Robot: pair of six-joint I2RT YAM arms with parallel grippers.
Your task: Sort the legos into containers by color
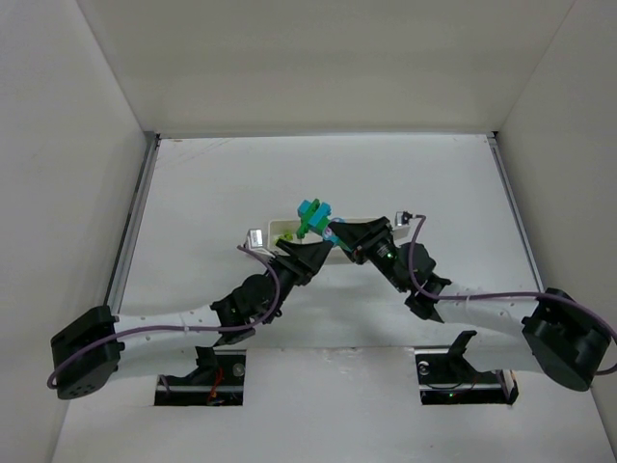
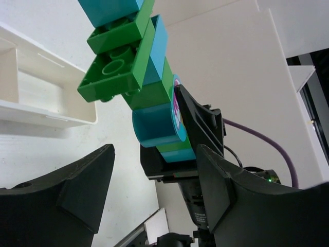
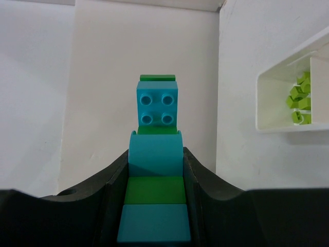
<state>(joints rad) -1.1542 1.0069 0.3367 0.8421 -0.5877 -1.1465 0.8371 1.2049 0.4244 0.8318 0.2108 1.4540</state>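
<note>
Right gripper (image 3: 156, 172) clamped on the lower end of a joined green and cyan lego cluster (image 3: 157, 110), held raised near the white tray (image 3: 267, 128). Left gripper (image 2: 154, 154) jaws apart, close to the cluster, gripping nothing. Yellow-green cubes (image 3: 299, 100) lie in one tray compartment

No legible text, numbers or brand marks in any view. Closest candidate is a printed pink-and-white patch on the flat face of the rounded cyan brick (image 2: 154, 128) in the left wrist view, seen nearly edge-on and half hidden, so can't tell letters from picture. Studs on the cyan 2x2 brick (image 3: 157, 108) and the green brick (image 2: 115, 69) show no readable embossing, too soft to resolve.
</note>
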